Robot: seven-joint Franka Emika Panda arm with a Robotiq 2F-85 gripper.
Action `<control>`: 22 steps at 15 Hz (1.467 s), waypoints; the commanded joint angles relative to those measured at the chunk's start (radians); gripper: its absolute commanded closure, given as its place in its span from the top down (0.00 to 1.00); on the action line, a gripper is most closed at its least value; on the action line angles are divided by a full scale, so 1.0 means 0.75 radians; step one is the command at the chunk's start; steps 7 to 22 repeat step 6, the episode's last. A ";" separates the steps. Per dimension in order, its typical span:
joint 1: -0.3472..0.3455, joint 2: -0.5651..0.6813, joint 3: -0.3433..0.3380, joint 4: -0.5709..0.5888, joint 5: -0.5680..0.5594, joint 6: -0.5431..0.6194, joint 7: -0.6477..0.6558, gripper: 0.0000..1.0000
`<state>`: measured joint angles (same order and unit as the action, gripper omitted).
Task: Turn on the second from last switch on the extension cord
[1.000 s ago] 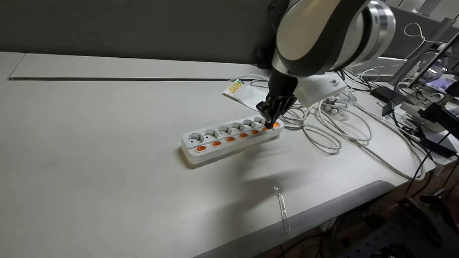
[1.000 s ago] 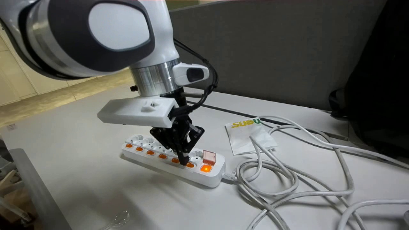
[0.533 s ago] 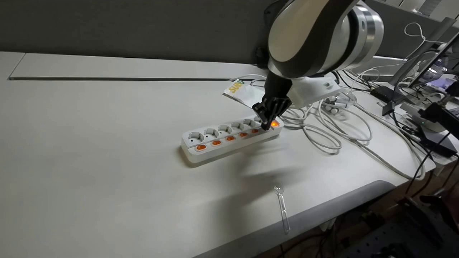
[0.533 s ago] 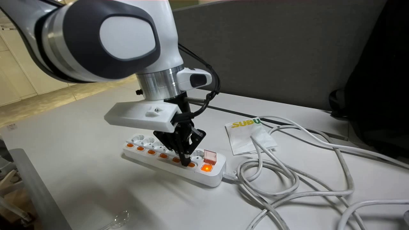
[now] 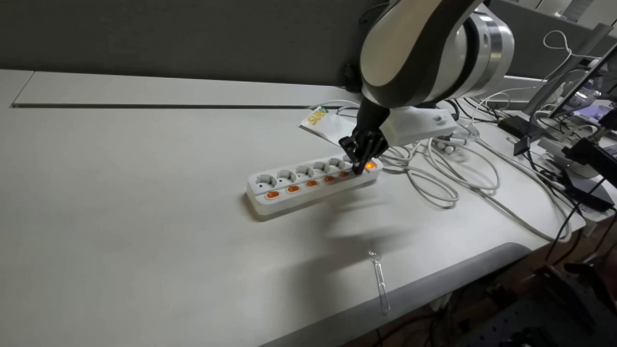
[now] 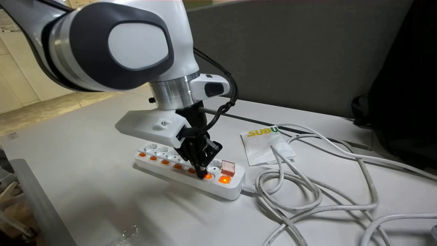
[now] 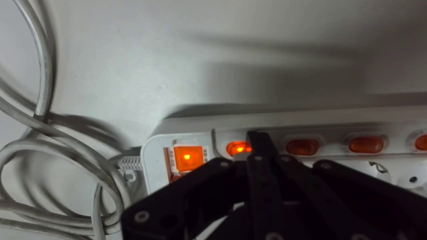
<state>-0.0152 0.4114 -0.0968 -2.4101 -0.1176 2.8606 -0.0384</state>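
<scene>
The extension cord is a long white power strip (image 5: 308,196) with a row of orange switches, lying on the table in both exterior views (image 6: 170,172). In the wrist view its cable end shows, with a lit square switch (image 7: 188,158) and a glowing oval switch (image 7: 237,148) beside it. The neighbouring oval switch (image 7: 302,147) is dark. My gripper (image 7: 262,141) is shut and holds nothing visible. Its black fingertips are down at the glowing oval switch and cover its inner end. In an exterior view the gripper (image 6: 202,173) points down onto the strip, seemingly touching it.
A loose tangle of grey cables (image 6: 286,205) lies beyond the strip's cable end. A white paper bag (image 6: 266,147) lies behind it. A clear plastic spoon (image 5: 380,279) lies near the table's front edge. A dark partition (image 5: 168,43) stands at the back.
My shut gripper has moved slightly down and tilted at the strip. The oval switch beside the square one, unlit before, now glows. The strip has shifted slightly toward its cable end.
</scene>
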 commanded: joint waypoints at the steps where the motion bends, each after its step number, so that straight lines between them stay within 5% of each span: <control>1: 0.050 0.117 -0.062 0.028 0.036 0.044 0.181 0.00; 6: 0.091 0.115 -0.093 0.067 0.118 -0.086 0.346 0.00; 22: 0.091 0.115 -0.093 0.067 0.118 -0.086 0.346 0.00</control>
